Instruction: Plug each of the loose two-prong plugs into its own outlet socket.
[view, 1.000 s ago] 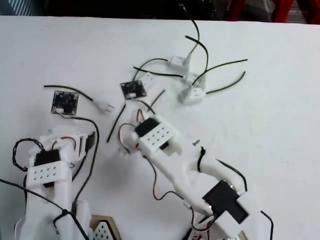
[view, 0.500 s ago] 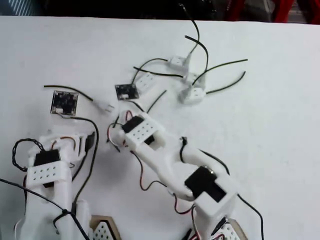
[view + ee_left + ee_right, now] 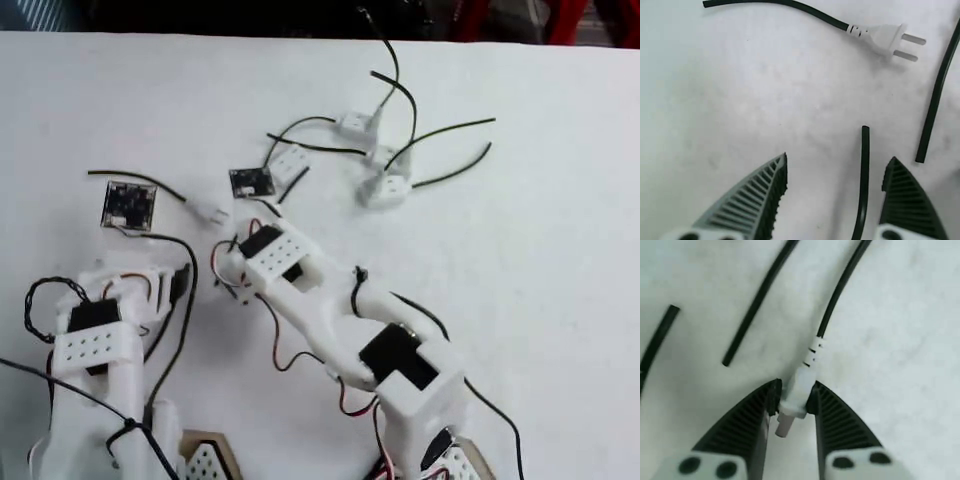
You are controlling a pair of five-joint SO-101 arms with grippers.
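Observation:
A white two-prong plug (image 3: 796, 392) is clamped in my right gripper (image 3: 795, 386), its black cord (image 3: 840, 290) trailing away over the table. In the high view this arm's wrist (image 3: 280, 258) sits just below its black square camera board. A second loose white plug (image 3: 210, 212) (image 3: 886, 40) lies flat between that board and the one on my left arm. My left gripper (image 3: 838, 160) (image 3: 165, 285) is open and holds nothing, a short way back from that plug.
White outlet blocks (image 3: 385, 186) (image 3: 355, 125) (image 3: 290, 160) with black cords cluster at the back middle. Loose black cord ends (image 3: 864, 165) (image 3: 935, 95) lie near my left gripper. Open tabletop (image 3: 540, 230) lies to the right.
My right arm has swung left across the table with the plug in its grip. The right arm's black camera board shifted slightly left. The left arm has not moved.

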